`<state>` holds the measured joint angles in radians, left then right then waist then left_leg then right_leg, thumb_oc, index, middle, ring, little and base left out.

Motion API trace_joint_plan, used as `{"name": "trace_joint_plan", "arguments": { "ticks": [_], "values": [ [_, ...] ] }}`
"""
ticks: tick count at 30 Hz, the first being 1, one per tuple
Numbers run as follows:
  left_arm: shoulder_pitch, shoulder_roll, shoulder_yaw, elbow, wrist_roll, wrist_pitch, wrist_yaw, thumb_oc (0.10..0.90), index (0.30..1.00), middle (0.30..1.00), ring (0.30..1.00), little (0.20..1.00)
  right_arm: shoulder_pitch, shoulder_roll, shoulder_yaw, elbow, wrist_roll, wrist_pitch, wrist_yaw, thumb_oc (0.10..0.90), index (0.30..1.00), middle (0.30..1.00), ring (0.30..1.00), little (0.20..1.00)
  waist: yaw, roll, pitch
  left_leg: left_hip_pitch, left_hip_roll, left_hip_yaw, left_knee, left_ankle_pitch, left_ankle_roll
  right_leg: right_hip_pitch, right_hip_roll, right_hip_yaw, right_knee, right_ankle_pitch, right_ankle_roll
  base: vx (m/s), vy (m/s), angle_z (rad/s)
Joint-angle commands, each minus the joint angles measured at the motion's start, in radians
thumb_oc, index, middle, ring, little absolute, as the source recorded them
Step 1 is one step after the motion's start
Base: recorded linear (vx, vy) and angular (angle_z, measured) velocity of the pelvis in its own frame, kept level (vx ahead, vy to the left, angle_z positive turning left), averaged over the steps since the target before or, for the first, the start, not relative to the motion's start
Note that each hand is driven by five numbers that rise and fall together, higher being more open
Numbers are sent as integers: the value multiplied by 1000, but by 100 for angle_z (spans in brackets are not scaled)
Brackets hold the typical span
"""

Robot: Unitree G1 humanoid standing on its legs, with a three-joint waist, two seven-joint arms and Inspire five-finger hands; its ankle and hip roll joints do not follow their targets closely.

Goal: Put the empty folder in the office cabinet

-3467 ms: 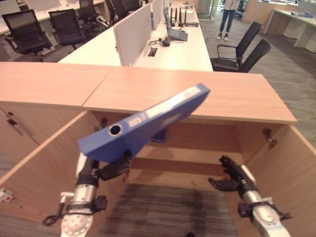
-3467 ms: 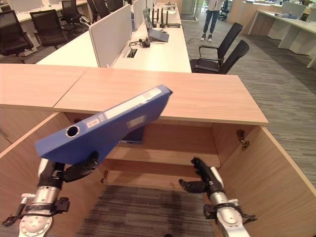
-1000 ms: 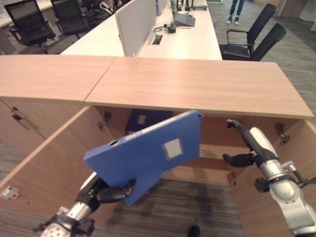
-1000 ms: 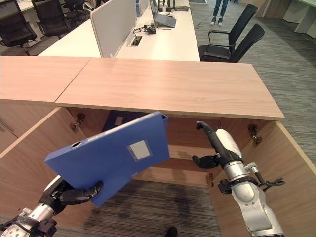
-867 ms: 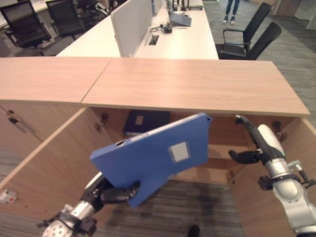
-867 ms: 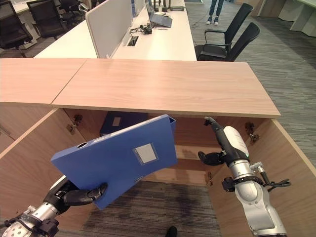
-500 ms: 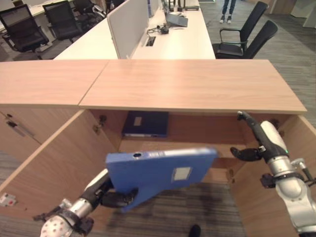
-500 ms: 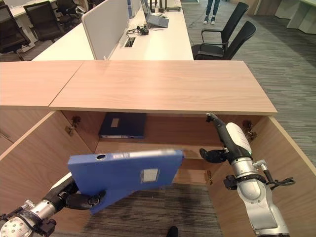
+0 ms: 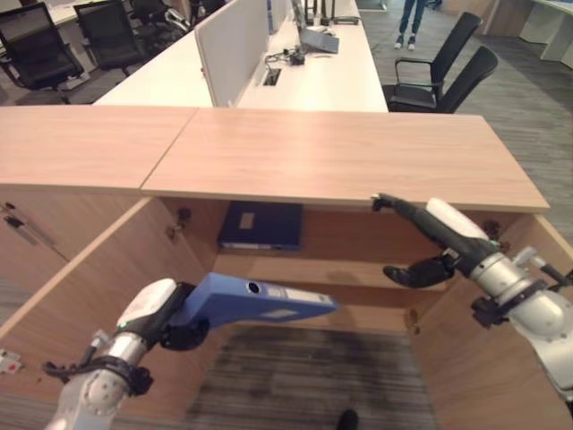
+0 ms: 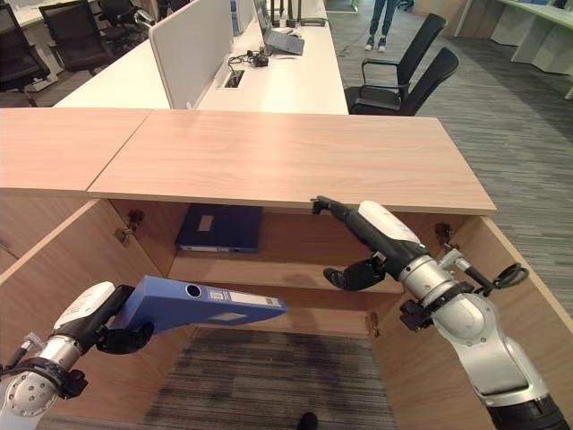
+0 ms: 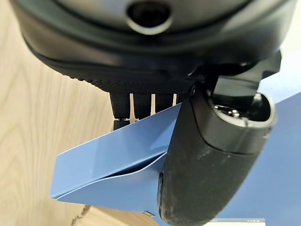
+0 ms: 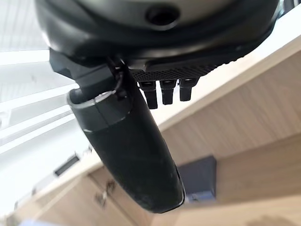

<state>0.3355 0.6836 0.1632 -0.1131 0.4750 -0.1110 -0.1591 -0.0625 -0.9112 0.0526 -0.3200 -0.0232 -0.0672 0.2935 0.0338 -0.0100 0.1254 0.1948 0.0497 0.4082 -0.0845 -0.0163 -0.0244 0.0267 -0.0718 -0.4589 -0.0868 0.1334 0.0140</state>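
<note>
The empty blue folder is held on edge in front of the open cabinet's lower space, its spine with the round hole turned up. My left hand is shut on its near end. In the left wrist view the thumb presses on one cover of the folder and the fingers curl behind it. My right hand is open and holds nothing. Its straight fingers reach to the front edge of the cabinet top, above the inner shelf.
A second, dark blue folder lies on the shelf's left part. The cabinet doors stand open at the left and right. Behind are white desks, black chairs and a person's legs.
My left hand has lowered the folder and tipped it from a slanted, face-on pose to more upright, spine up. My right hand has risen to the front edge of the cabinet top.
</note>
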Motion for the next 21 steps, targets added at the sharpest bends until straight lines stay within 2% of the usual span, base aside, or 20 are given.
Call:
{"name": "trace_joint_plan", "arguments": {
  "ticks": [1, 4, 9, 14, 21],
  "values": [
    [-146, 54, 67, -26, 51, -46, 156, 400, 300, 300, 300, 300, -167, -16, -3, -29, 89, -44, -6, 800, 900, 900, 900, 900, 22, -41, -55, -34, 16, -17, -3, -30, -51, 123, -44, -14, 0, -103, 114, 0, 0, 0],
    [-187, 51, 45, -1, 76, -32, 187, 400, 300, 300, 300, 300, -191, -17, 27, -16, 110, -43, -6, 800, 900, 900, 900, 900, 21, -42, -55, -35, 17, -15, -3, -30, -52, 122, -44, -15, 0, -102, 113, 0, 0, 0],
    [-259, 38, 6, 8, 85, -23, 222, 400, 300, 300, 300, 300, -237, 33, 102, 14, 144, -42, -17, 800, 900, 900, 900, 900, 23, -45, -57, -33, 17, -14, -3, -29, -52, 121, -43, -14, 0, -102, 112, 0, 0, 0],
    [-311, 40, -35, -53, 91, -47, 219, 400, 300, 300, 300, 300, -284, 95, 184, 35, 145, -38, -11, 800, 900, 900, 900, 900, 26, -43, -57, -32, 19, -13, -3, -29, -52, 124, -44, -16, 0, -103, 111, 0, 0, 0],
    [-347, 36, -75, -124, 41, -78, 190, 400, 300, 300, 300, 300, -301, 157, 222, 70, 153, -40, -28, 800, 900, 900, 900, 900, 28, -40, -55, -31, 18, -14, -3, -27, -51, 126, -45, -18, 0, -102, 109, 0, 0, 0]
  ]
}}
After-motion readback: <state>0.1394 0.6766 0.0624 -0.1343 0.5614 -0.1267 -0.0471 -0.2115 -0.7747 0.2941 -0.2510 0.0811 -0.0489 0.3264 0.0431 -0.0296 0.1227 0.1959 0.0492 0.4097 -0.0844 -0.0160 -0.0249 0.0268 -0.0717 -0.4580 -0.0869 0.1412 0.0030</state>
